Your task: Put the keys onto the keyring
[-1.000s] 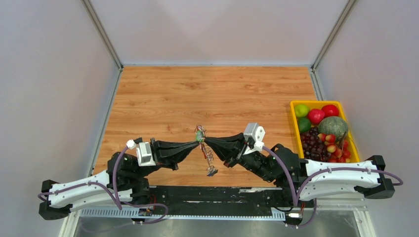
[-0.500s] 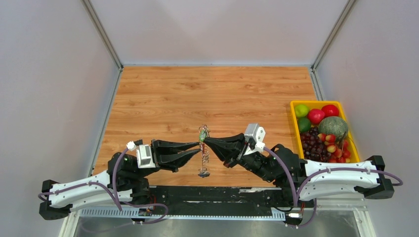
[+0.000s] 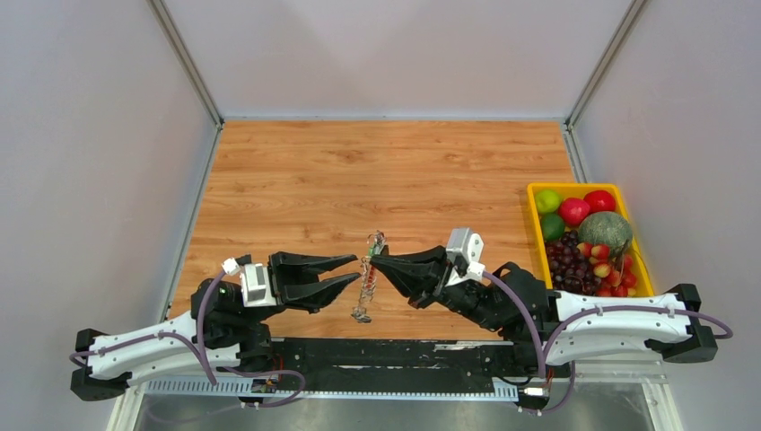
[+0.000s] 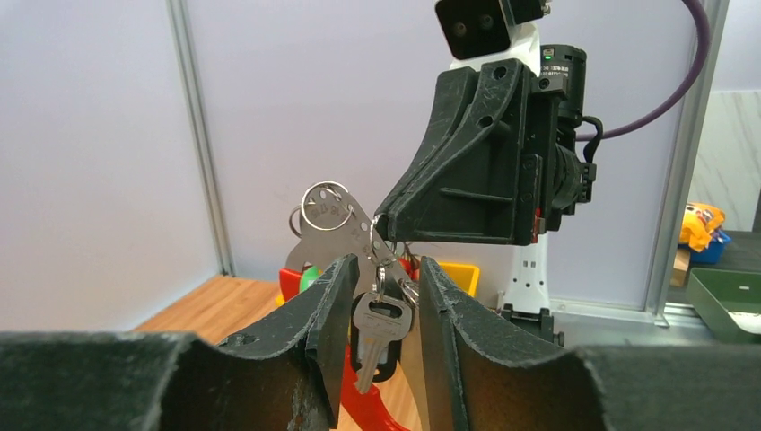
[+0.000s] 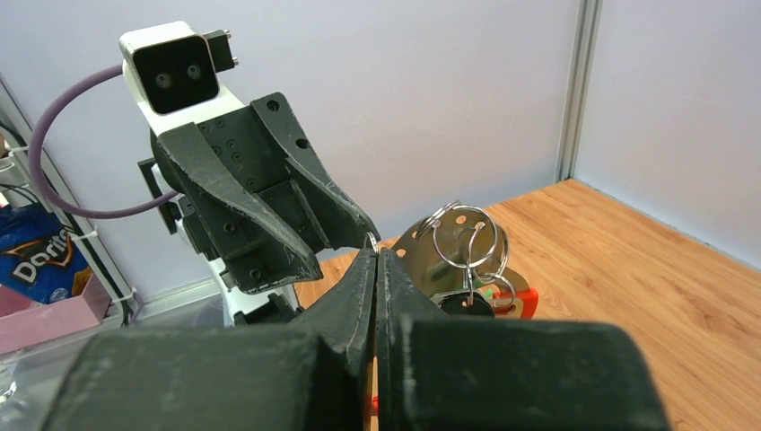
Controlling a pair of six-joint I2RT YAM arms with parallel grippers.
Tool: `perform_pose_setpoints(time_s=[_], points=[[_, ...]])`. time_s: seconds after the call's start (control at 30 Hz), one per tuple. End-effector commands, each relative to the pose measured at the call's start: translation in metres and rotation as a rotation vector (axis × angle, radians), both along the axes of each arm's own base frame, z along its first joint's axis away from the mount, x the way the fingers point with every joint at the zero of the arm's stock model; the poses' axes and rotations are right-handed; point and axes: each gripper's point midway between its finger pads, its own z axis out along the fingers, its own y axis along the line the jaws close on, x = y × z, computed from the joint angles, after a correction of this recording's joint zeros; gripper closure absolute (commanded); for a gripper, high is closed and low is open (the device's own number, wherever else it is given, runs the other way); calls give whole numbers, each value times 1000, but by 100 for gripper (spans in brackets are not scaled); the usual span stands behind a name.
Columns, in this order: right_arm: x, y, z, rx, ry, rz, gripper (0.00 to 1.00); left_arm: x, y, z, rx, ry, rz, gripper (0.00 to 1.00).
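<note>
The work is at mid-threading, in the lower centre of the top view. The right gripper (image 3: 372, 260) has its fingers pinched tight on the upper part of the keyring (image 3: 365, 285), which hangs down from the tips as a thin strand of rings and chain above the table (image 3: 359, 171). The left gripper (image 3: 356, 268) faces it from the left with its fingers partly open, holding nothing. In the left wrist view the keys (image 4: 378, 325) dangle in the gap between those parted fingers; whether they brush a finger cannot be told. At least one silver key already appears to hang from the bundle, with loose split rings at its top. How many keys are on cannot be told. The next move probably calls for the left gripper to close on one hanging key or ring and steady it, while the right holds the bundle firm. It would be a fine pinch, since the parts are small and swing freely. The two sets of fingertips sit very near each other, so collision is the main risk. A yellow fruit tray (image 3: 574, 186) sits at the right edge, well apart.
</note>
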Motion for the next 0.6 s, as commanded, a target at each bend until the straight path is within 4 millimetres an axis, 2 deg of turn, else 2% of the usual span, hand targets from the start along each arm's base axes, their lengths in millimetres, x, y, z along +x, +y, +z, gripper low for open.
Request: perform_pose_setpoints(time_s=[0.0,0.57], points=[[-5,-12,29,101,-31,29,100,-3,6,11,-46,-6,-6,58],[-17,-8,32,96,-83,87,100,-15,-4,12,-30,-29,-82,54]])
